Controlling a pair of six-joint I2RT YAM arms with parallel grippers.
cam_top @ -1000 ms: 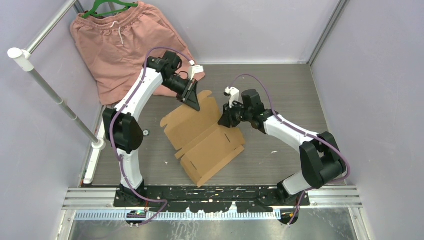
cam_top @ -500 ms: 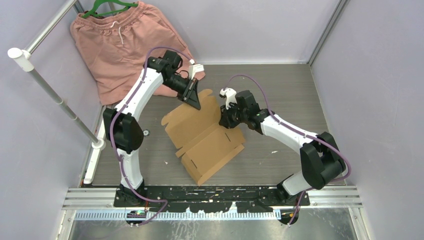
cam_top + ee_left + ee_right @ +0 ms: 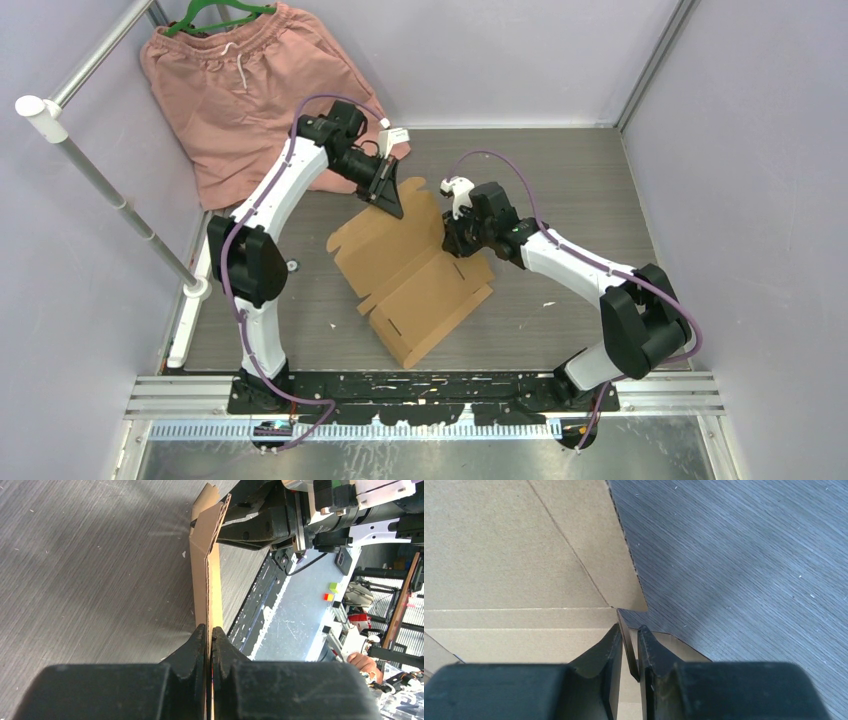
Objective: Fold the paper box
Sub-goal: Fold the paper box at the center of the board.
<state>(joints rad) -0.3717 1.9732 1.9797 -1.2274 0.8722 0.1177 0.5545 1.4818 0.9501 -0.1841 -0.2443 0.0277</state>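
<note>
The paper box is a flat brown die-cut cardboard sheet with notched flaps, lying mid-table with its far part lifted. My left gripper is shut on its far flap; in the left wrist view the cardboard runs edge-on out from between the pinched fingers. My right gripper is part open around a thin tab at the sheet's right edge; in the right wrist view the tab stands between the fingers, with the flat panels to the left.
Salmon-pink shorts on a green hanger lie at the back left. A white rail runs along the left side. Purple walls close in the grey table. A black base rail crosses the near edge.
The right gripper has turned a little, staying on the sheet's right edge. The sheet has shifted a little to the right. The left gripper has barely moved.
</note>
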